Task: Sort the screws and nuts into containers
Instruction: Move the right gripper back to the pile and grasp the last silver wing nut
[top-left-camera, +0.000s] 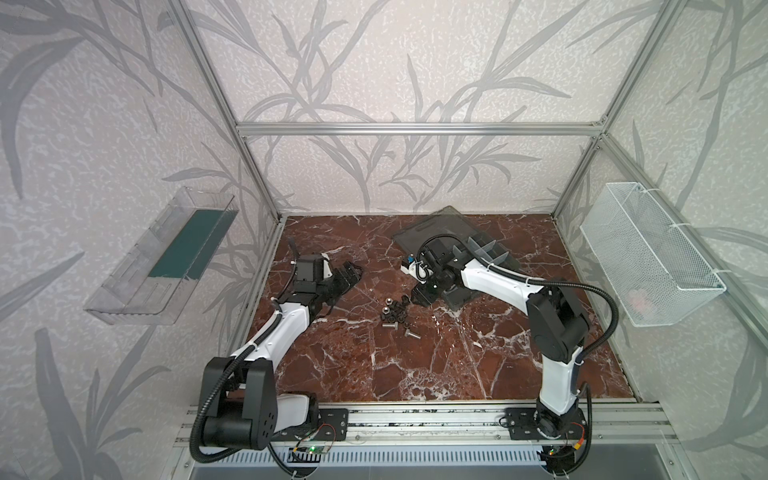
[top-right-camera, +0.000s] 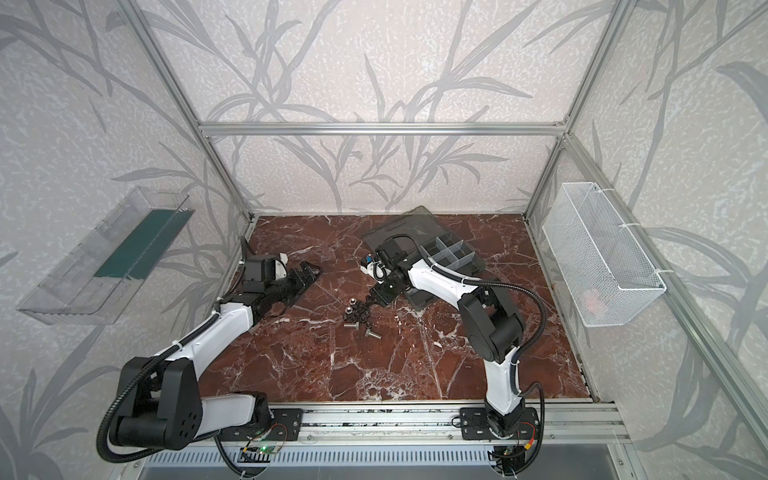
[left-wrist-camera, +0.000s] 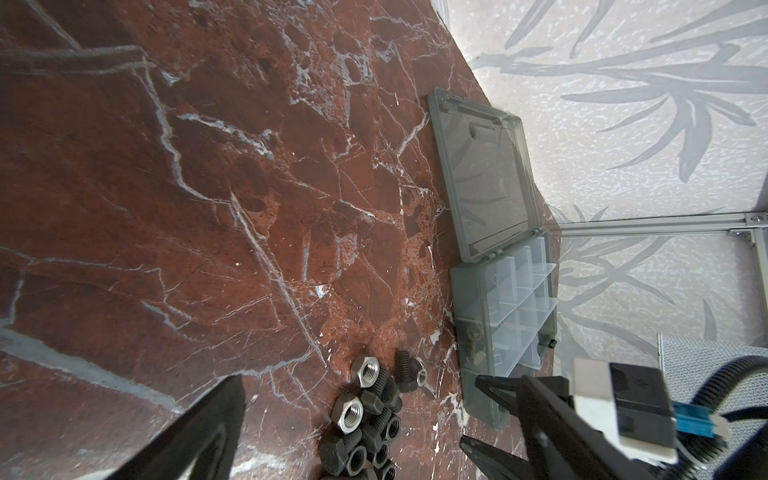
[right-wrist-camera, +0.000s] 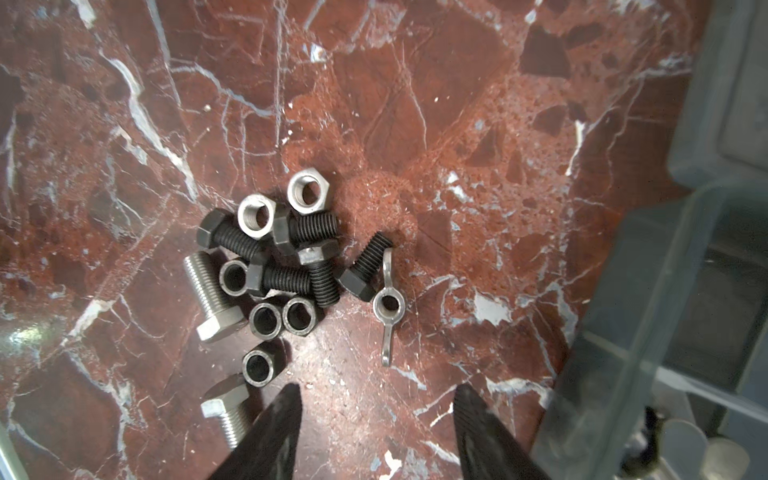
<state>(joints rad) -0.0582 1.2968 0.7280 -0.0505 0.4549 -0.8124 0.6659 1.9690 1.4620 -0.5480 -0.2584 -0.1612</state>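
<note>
Marble tabletop (top-left-camera: 415, 365): screws (right-wrist-camera: 286, 276), nuts (right-wrist-camera: 308, 192) heaped near containers (left-wrist-camera: 515, 307); left fingers (left-wrist-camera: 208, 428), right fingers (right-wrist-camera: 274, 436) spread, empty.

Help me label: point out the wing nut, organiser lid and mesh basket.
wing nut (right-wrist-camera: 387, 319): right wrist view, hub rim.
organiser lid (left-wrist-camera: 486, 178): left wrist view, flat panel.
mesh basket (top-left-camera: 648, 257): in a top view, mesh wall.

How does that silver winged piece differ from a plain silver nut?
The wing nut has two wings flanking its hole; the hex nut is a plain six-sided ring. The wing nut is long and slim; the hex nut compact and thick. Both are silver, with a hole.
</note>
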